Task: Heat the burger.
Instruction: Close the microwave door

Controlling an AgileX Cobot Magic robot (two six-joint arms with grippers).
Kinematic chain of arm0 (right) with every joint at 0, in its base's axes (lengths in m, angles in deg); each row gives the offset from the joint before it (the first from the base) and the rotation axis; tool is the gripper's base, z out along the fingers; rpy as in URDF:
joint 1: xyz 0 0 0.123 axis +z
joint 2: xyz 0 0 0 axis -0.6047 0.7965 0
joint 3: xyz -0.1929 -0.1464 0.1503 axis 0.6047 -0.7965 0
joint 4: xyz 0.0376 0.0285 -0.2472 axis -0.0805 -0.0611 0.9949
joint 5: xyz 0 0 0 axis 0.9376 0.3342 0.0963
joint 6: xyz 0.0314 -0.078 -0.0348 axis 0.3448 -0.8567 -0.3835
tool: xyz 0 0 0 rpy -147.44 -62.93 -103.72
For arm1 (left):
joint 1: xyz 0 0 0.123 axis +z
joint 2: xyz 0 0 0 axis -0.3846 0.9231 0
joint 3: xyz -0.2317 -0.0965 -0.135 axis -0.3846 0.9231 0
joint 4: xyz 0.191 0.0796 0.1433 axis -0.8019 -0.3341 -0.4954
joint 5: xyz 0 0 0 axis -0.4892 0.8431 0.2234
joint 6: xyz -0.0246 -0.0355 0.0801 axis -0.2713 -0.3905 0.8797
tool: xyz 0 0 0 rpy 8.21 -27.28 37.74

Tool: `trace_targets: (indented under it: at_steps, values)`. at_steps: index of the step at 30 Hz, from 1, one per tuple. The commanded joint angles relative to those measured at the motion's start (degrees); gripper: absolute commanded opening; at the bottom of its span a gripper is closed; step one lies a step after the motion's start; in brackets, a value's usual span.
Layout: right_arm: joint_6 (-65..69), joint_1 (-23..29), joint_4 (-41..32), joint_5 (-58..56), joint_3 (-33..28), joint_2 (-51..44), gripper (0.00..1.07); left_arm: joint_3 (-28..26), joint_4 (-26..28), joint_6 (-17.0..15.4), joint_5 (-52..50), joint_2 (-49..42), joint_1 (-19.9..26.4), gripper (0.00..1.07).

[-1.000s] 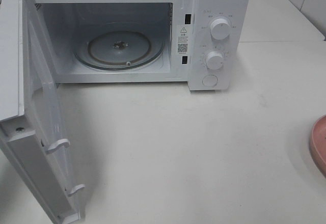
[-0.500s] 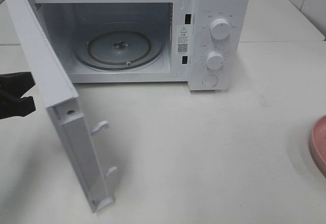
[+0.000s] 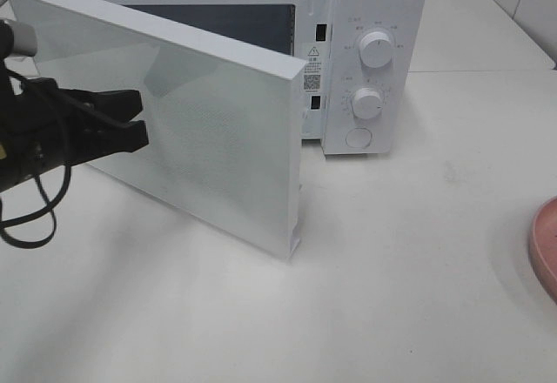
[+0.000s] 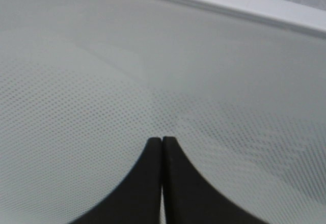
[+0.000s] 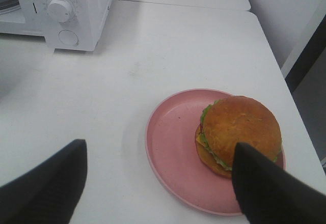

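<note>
The burger (image 5: pixel 239 132), with its golden-brown bun and green lettuce, sits on the right part of a pink plate (image 5: pixel 168 147) in the right wrist view. My right gripper (image 5: pixel 159 150) hangs open above the plate, one finger on each side, holding nothing. The white microwave (image 3: pixel 374 17) stands at the back of the table. Its door (image 3: pixel 218 139) is half swung over the opening. My left gripper (image 3: pixel 139 120) is shut, and its tips (image 4: pixel 162 140) press against the door's dotted outer face (image 4: pixel 153 56). The burger is out of the exterior high view.
Only the pink plate's rim (image 3: pixel 544 248) shows at the right edge of the exterior high view. Two knobs (image 3: pixel 376 48) (image 3: pixel 366 103) and a round button sit on the microwave's right panel. The white table (image 3: pixel 392 270) stretches in front.
The microwave door has swung from wide open to half closed, now hiding the glass turntable. My left gripper has come in from the left and follows the door's outer face.
</note>
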Motion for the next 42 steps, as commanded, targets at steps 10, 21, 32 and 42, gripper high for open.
trace_targets:
  at_steps: [10,21,32,42]
  values:
    - [-0.7,-0.2,0.1,0.1,0.1,-1.5,0.75,-12.3,9.9,6.5,2.8,8.3,-8.6,0.0]
    - [-0.7,-0.2,0.1,0.1,0.1,-1.5,0.75,-26.0,19.4,14.2,7.6,15.8,-12.1,0.0]
    - [-0.7,-0.2,0.1,0.1,0.1,-1.5,0.75,-33.9,20.2,15.5,11.3,19.8,-12.1,0.0]
    - [-0.7,-0.2,0.1,0.1,0.1,-1.5,0.75,-40.6,24.2,21.5,11.5,23.1,-9.6,0.0]
